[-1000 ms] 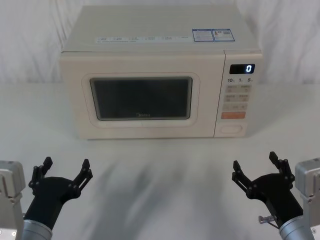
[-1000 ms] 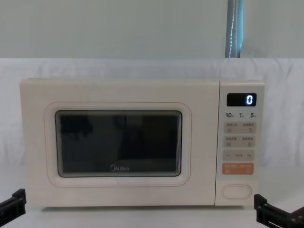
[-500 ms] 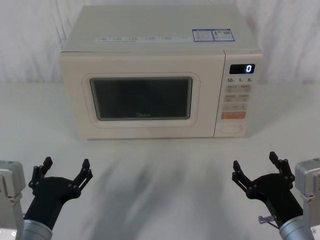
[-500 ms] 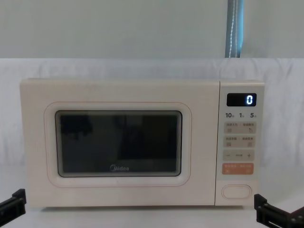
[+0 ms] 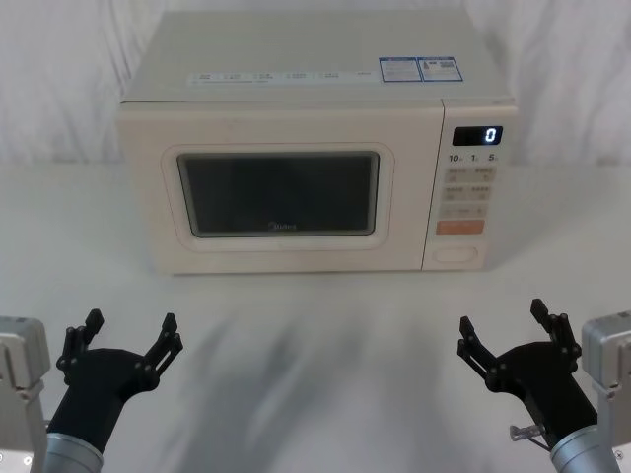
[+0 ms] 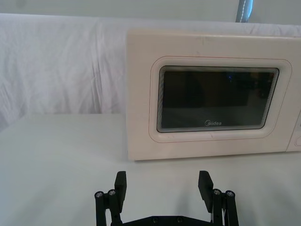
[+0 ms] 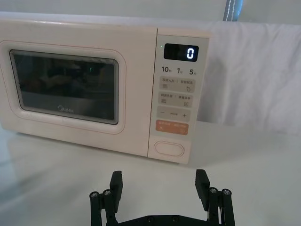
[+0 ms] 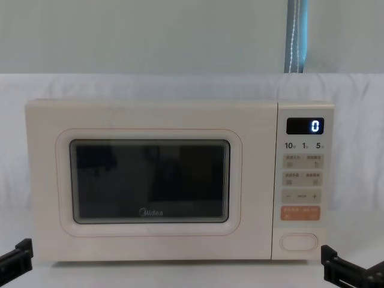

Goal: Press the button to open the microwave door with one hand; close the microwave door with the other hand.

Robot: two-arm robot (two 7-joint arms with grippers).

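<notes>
Nothing in the job is done yet. The microwave door is shut flat against the front of the oven, and the button has not been pushed.

The right gripper hangs low over the white table, close to the robot. Its fingers are spread wide apart and hold nothing. The button is out ahead of those fingertips and a little toward the middle — well apart from them, with bare table in between. In the right wrist view the button sits past the gap between the two fingers, at the bottom of the control panel, just under the orange key.

The left gripper is low on the other side, also near the robot. Its fingers are open wide too, and empty. The door is far in front of them, and its dark window shows beyond the fingertips in the left wrist view.

So both steps are left to do. First, I think, one hand has to reach forward and push the big plain button so the door pops open. Then the other hand has to swing the door back until it is shut — neither hand is near the oven so far
</notes>
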